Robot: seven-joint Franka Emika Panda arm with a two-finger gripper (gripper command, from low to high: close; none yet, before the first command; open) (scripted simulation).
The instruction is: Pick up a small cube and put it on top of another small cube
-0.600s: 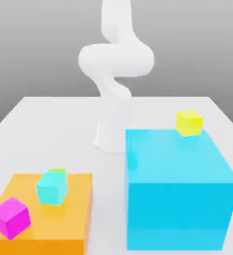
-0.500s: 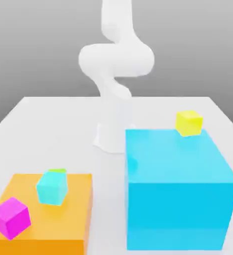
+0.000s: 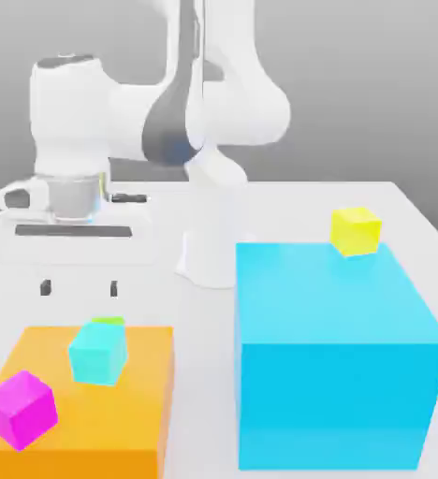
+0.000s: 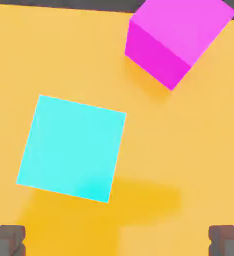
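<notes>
Looking through the exterior view, I see my gripper hanging with wide-open fingers above the orange block. Behind this block the lime-green cube is mostly hidden behind the cyan cube. The magenta cube sits near them, turned at an angle.

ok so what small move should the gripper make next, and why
Probably shift the open gripper a little so the cyan cube sits centred between its fingers, before lowering. In the hand view the cube lies off the midline between the two fingertips, and its sides look turned relative to them, so a slight twist may help too.
</notes>
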